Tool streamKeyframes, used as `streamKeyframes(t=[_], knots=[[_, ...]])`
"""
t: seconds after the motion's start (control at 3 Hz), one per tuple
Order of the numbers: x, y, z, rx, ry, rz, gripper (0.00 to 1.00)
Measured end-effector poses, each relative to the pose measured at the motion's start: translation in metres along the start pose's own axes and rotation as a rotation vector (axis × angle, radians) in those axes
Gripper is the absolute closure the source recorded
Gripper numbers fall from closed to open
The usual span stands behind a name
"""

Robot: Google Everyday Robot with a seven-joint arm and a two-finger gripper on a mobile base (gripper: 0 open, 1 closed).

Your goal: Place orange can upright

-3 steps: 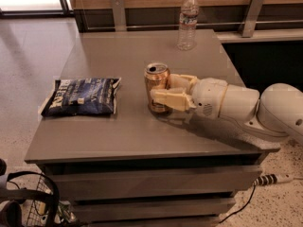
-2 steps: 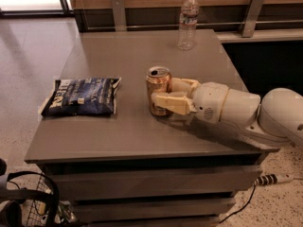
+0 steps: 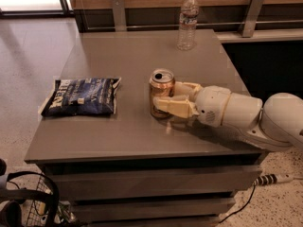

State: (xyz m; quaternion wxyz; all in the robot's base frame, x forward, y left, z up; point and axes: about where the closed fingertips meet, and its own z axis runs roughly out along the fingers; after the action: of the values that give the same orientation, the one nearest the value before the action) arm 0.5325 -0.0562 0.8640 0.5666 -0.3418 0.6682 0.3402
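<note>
The orange can [image 3: 161, 82] stands upright on the grey table [image 3: 123, 56], right of centre, its silver top with the opening facing up. My gripper [image 3: 165, 96] reaches in from the right and is opening around the can's lower body. The near cream finger [image 3: 174, 106] crosses the can's front. The far finger [image 3: 188, 87] lies behind its right side. The can's base rests on the table top.
A dark blue snack bag [image 3: 83, 96] lies flat on the table's left side. A clear water bottle [image 3: 188, 21] stands at the back edge. A wire basket [image 3: 28, 207] sits on the floor at lower left. A cable [image 3: 270, 178] runs at the lower right.
The can and my gripper have shifted slightly to the right. The can stays upright between the fingers. The bag and the bottle have not moved.
</note>
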Motion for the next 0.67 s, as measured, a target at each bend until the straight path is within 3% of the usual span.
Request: streamKeyframes(t=[0.33, 0.67], knots=[[-0.0005, 0.0016, 0.0017, -0.004, 0.000, -0.001, 0.45], [-0.0009, 0.0028, 0.0030, -0.007, 0.001, -0.002, 0.22]])
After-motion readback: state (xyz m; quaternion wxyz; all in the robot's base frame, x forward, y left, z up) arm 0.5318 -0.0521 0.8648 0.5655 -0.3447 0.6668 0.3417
